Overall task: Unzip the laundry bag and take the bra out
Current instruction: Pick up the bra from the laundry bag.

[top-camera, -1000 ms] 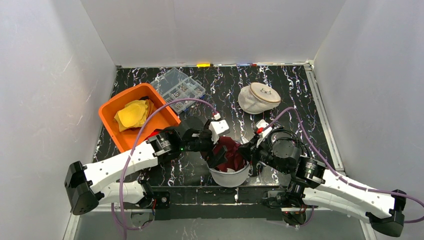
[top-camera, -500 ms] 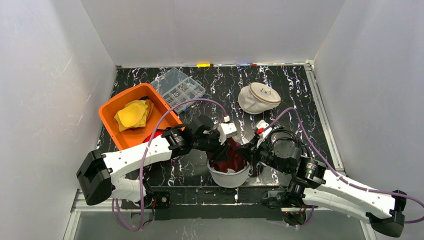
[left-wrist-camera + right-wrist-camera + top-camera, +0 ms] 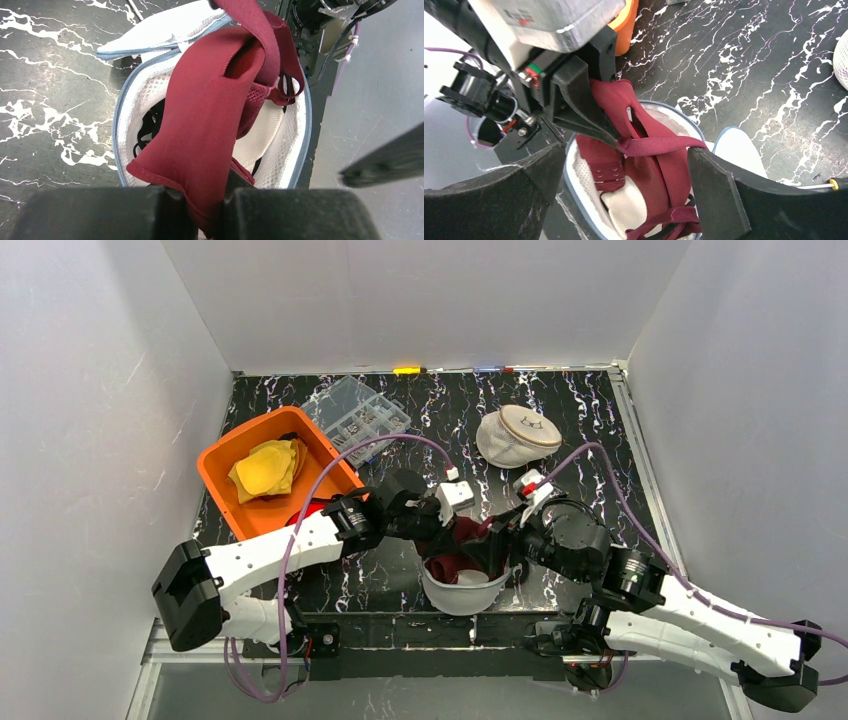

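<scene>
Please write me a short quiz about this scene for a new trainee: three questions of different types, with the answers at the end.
1. Which gripper clamps the bra that hangs out of the laundry bag?
2. True or false: the right gripper stands open.
3. What lies in the orange tray? A. yellow cloth B. a bottle C. a spoon
Key: 1. the left gripper; 2. true; 3. A.
</scene>
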Tool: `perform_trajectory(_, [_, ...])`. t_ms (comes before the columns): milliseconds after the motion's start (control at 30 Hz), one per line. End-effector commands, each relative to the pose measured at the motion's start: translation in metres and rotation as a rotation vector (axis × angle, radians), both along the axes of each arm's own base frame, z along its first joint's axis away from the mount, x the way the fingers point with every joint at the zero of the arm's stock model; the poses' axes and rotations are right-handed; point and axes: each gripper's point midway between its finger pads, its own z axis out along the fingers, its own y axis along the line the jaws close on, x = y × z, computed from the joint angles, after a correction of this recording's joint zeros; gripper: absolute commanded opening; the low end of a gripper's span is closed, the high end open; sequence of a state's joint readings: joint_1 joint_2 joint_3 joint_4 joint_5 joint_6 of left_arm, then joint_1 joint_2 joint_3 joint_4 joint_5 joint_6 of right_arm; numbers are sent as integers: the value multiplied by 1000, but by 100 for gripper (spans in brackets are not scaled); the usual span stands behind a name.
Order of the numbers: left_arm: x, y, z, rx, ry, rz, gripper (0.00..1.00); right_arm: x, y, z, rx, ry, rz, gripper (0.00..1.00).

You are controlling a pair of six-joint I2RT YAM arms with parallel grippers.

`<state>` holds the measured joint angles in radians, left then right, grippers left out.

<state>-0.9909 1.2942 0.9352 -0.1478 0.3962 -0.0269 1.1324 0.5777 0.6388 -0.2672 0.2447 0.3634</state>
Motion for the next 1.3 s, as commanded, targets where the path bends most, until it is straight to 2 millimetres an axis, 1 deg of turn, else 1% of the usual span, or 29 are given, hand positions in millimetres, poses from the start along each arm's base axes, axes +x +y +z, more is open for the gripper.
perform_trajectory(0, [5,-4,30,-89,-62,27,0,-2,-14,33,36,45,-54,99])
perform_trajectory(100, [9,-3,35,-114,-83,55,0,4,-31,41,72,79,-162,99])
perform_trajectory(167, [14,-2,42,-142,-109,81,0,10,-44,46,151,91,-247,99])
perform_trajectory(233, [16,-2,53,-193,-137,98,0,15,-61,48,258,113,-341,99])
perform_trajectory(333, [14,0,72,-260,-168,102,0,21,-79,46,382,140,-444,99])
perform_trajectory(400, [13,2,84,-287,-185,105,0,23,-87,44,422,155,-489,99])
perform_trajectory(467, [11,5,93,-306,-199,101,0,25,-92,39,426,176,-522,99])
perform_trajectory(667, [8,11,124,-368,-242,99,0,30,-94,19,365,226,-599,99])
perform_trajectory(833, [6,16,142,-391,-263,106,0,33,-97,5,344,261,-653,99])
perform_trajectory(900, [7,20,154,-410,-283,118,0,34,-98,4,355,264,-663,99])
perform_trajectory(933, [6,23,155,-398,-284,125,0,34,-98,5,360,264,-663,99])
perform_trajectory(1067, [3,30,172,-421,-302,131,0,32,-96,7,373,259,-639,99])
perform_trajectory(1267, [-1,31,179,-426,-286,118,0,29,-84,0,336,278,-595,99])
